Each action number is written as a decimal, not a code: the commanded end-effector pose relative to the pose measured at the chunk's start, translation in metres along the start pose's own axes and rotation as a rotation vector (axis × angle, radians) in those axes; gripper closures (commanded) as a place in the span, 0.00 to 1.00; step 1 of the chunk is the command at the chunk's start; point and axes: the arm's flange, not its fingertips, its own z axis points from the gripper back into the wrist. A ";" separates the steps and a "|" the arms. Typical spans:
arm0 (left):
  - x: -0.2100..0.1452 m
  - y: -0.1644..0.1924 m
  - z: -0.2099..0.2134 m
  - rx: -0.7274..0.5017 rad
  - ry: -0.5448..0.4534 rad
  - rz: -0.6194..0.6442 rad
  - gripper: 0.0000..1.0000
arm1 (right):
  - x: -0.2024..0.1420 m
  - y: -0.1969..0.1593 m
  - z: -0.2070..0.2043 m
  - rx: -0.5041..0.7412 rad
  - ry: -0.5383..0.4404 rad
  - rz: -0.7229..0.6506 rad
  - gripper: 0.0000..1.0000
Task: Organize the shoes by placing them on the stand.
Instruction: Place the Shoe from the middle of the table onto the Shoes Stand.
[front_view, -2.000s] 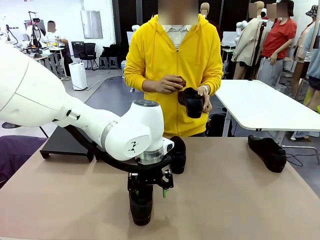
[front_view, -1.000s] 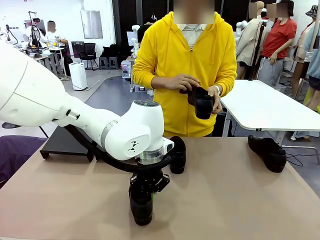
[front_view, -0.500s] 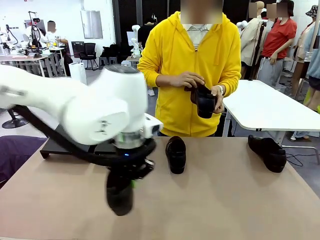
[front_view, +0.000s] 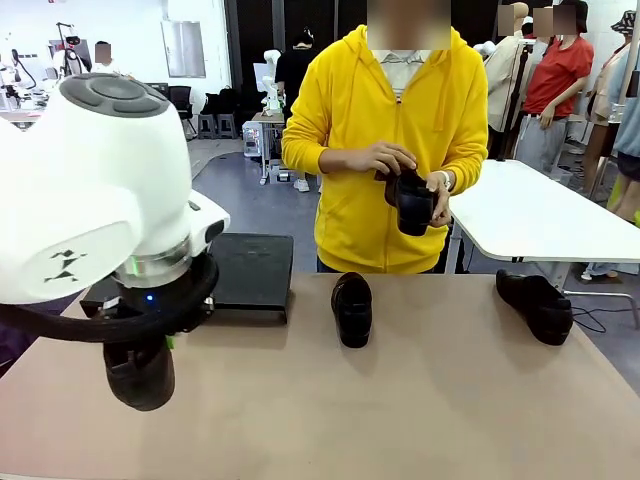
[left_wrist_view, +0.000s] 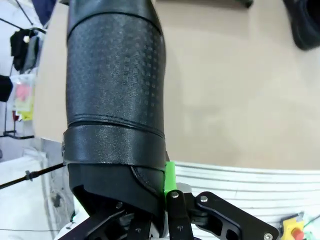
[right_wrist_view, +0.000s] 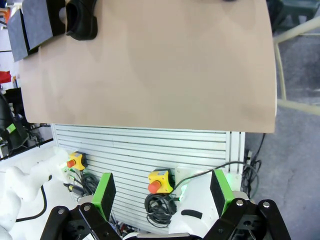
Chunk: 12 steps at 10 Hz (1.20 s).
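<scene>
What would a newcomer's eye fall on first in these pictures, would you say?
The big white left arm looms at the near left, its gripper shut on a shoe hanging above the table. Across the table, a person in a yellow hoodie holds another shoe. A centre shoe and a right shoe lie on it.

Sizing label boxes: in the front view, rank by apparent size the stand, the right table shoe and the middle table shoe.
1. stand, even though it is partly hidden.
2. right shoe.
3. middle shoe, seen lengthwise, so it looks narrower.
</scene>
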 end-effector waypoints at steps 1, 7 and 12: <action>0.008 -0.024 -0.004 -0.036 0.059 -0.073 1.00 | 0.000 -0.001 0.001 0.021 -0.004 0.023 0.00; 0.161 0.010 -0.021 -0.100 -0.126 -0.022 1.00 | 0.000 -0.001 0.001 0.021 -0.004 0.023 0.00; 0.299 -0.043 -0.113 -0.048 -0.165 -0.290 1.00 | 0.000 -0.001 0.001 0.021 -0.004 0.023 0.00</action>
